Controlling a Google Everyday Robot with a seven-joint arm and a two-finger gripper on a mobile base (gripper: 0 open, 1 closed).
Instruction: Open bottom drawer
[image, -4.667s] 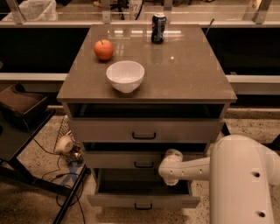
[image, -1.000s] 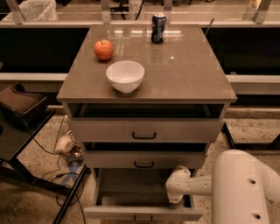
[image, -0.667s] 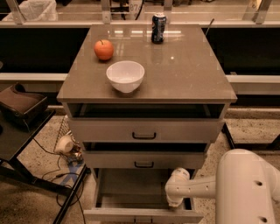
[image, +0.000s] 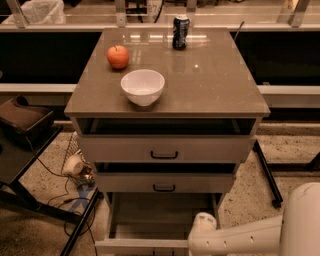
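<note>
The bottom drawer is the lowest of the cabinet's three pale grey fronts. It stands pulled well out toward me, its shallow grey tray open to view and its front at the lower edge of the camera view. Only the top of its dark handle shows. My gripper, at the end of the white arm coming from the lower right, sits over the right end of that front, by the tray's right wall. The middle drawer and top drawer each stick out a little.
On the cabinet top stand a white bowl, a red apple and a dark can. Left of the cabinet are a dark stand, cables and a small white object on the speckled floor. A black leg slants at the right.
The gripper has drawn back toward me. The bottom drawer has slid farther out, showing more tray.
</note>
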